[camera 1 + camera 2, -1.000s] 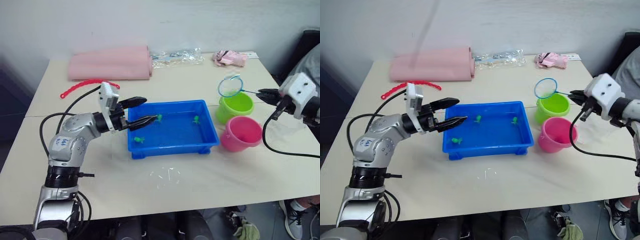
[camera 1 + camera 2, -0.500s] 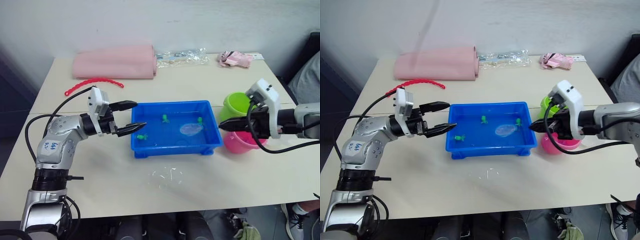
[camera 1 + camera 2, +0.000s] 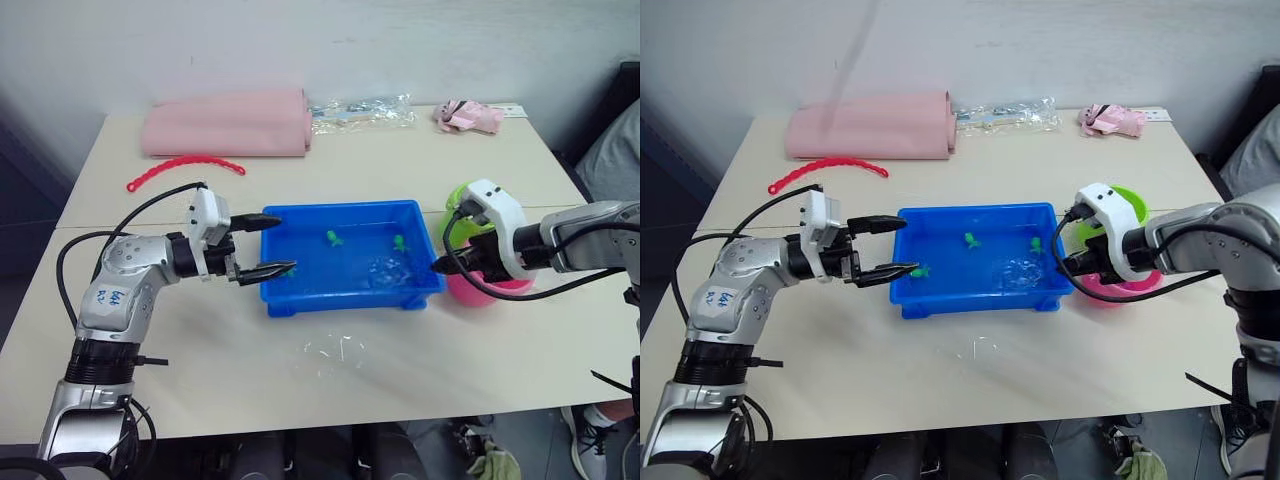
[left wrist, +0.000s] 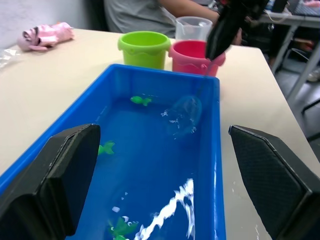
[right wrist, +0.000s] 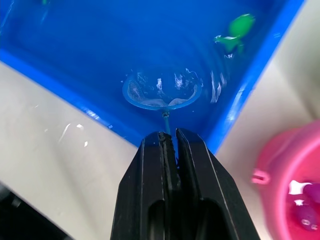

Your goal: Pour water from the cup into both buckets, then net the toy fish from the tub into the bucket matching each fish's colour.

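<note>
net (image 5: 162,91) dipped in tub (image 3: 300,300), r gripper (image 5: 167,142) jaws pinching handle; l gripper (image 3: 270,245) jaws spread.

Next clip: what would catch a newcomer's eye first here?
The bright blue tub mid-table, with water and small green toy fish in it. The right hand grips the net, whose hoop is dipped into the tub's right end. The left hand straddles the tub's left wall, fingers wide apart; the green bucket and pink bucket stand right of the tub.

Head stereo pair gazing down across the table, both wrist cameras in close, all sharing the blue tub (image 3: 345,300)
</note>
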